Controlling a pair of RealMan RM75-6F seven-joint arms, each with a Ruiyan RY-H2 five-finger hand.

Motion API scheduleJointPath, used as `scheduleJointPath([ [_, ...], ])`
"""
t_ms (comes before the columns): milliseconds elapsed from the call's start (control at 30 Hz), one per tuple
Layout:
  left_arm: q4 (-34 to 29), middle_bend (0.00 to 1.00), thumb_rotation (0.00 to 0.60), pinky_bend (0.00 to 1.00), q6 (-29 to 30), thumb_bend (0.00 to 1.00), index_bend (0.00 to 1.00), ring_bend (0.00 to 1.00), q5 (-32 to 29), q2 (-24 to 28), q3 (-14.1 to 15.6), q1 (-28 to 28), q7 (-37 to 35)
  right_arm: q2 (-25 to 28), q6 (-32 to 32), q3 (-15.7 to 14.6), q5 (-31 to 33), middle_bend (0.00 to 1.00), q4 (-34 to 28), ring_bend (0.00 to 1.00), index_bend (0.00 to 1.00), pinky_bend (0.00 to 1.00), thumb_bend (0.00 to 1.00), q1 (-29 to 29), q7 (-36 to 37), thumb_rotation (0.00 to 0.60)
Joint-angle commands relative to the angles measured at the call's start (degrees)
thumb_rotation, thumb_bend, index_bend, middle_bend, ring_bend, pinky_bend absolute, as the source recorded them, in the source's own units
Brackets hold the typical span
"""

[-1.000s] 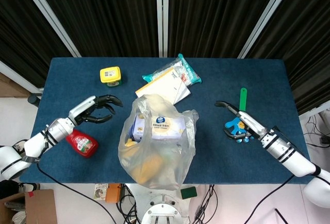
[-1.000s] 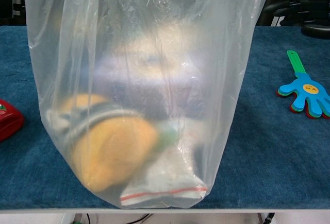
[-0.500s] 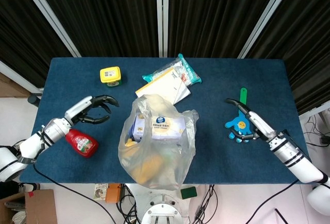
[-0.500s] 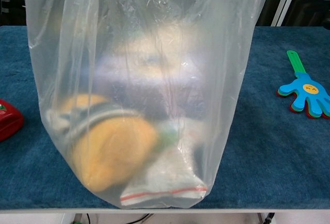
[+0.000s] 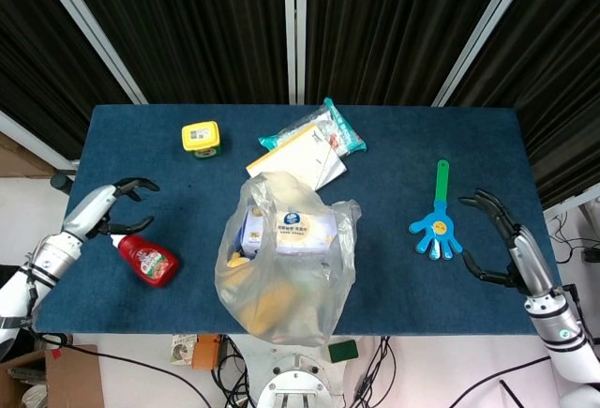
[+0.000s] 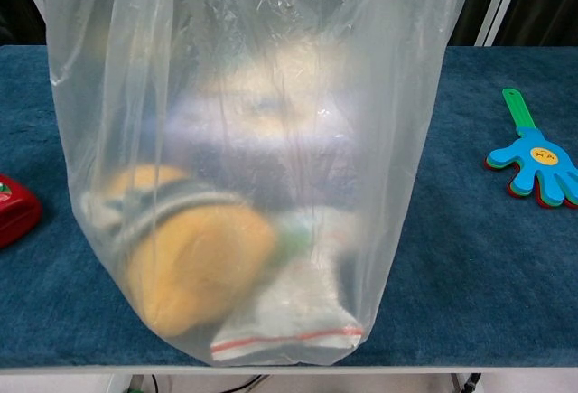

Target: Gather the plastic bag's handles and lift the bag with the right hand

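Observation:
A clear plastic bag (image 5: 281, 258) stands upright near the table's front edge and fills most of the chest view (image 6: 253, 158). Inside it are a white box, an orange soft item and a sealed pouch. Its handles lie slack at the top. My right hand (image 5: 497, 239) hovers at the table's right edge, fingers apart and holding nothing, far from the bag. At the left edge my left hand (image 5: 117, 204) is open too, just above the red bottle. Neither hand shows in the chest view.
A red sauce bottle (image 5: 148, 260) lies left of the bag. A blue hand-shaped clapper (image 5: 437, 225) lies to its right. A yellow container (image 5: 201, 137), a paper booklet (image 5: 300, 157) and a teal packet (image 5: 328, 127) sit behind the bag on the blue table (image 5: 403, 136).
Both arms have drawn back outward: the left hand moved from near the bag to the left edge, the right hand from over the clapper to the right edge. The bag has not moved.

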Motion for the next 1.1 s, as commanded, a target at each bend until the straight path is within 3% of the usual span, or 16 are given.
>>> scheduleJointPath([
  [33, -0.3, 0.25, 0.399, 0.34, 2.4, 0.26, 0.28, 0.18, -0.8, 0.1, -0.5, 2.0, 0.8, -0.8, 2.9, -1.4, -6.1, 0.13, -1.9, 0.05, 0.00, 0.11, 0.44, -0.6, -4.6, 0.600],
  [367, -3.0, 0.25, 0.399, 0.34, 6.3, 0.26, 0.28, 0.18, 1.7, 2.0, -0.9, 4.6, 0.6, -0.6, -3.2, -2.2, -15.0, 0.10, -12.3, 0.03, 0.00, 0.10, 0.41, 5.2, -13.8, 0.600],
  [633, -4.0, 0.25, 0.400, 0.34, 7.0, 0.26, 0.28, 0.18, 2.9, 2.7, -1.0, 5.5, 1.2, -2.6, -7.8, -0.7, -13.6, 0.10, -15.6, 0.03, 0.01, 0.08, 0.39, 9.0, -14.8, 0.600],
  [1100, -3.7, 0.25, 0.397, 0.34, 7.6, 0.26, 0.27, 0.18, 3.8, 2.9, -1.3, 6.7, 0.4, -1.0, -16.4, 0.7, -11.6, 0.09, -22.4, 0.01, 0.05, 0.06, 0.32, 14.7, -18.4, 0.600],
])
